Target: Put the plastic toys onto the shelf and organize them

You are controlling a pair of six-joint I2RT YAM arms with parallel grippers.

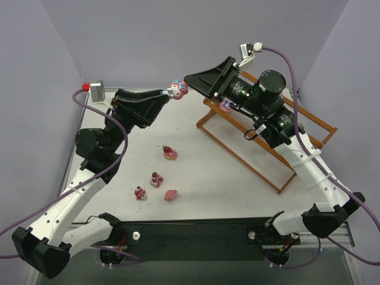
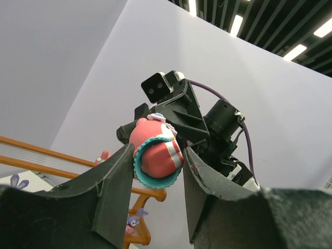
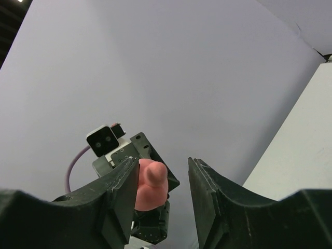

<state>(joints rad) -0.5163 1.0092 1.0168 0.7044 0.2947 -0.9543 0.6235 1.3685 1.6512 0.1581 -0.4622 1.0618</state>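
Note:
My left gripper (image 1: pixel 172 91) is raised in the air and shut on a pink figurine (image 1: pixel 177 89). In the left wrist view that figurine (image 2: pixel 155 155) shows a red body and a teal frilled base between the fingers. My right gripper (image 1: pixel 187 80) is open and faces it tip to tip. In the right wrist view the figurine (image 3: pixel 150 184) sits against the left finger, with a wide gap to the other. The orange-brown shelf (image 1: pixel 252 151) stands at the right and carries a small figurine (image 1: pixel 225 106). A purple bunny figurine (image 2: pixel 134 222) sits on the shelf's end (image 2: pixel 31 155).
Several small figurines lie on the white table: one (image 1: pixel 170 152) in the middle, and three nearer the arms (image 1: pixel 157 179), (image 1: pixel 140 193), (image 1: pixel 171 195). A grey camera (image 1: pixel 97 90) sits on my left wrist. Grey walls close in the table.

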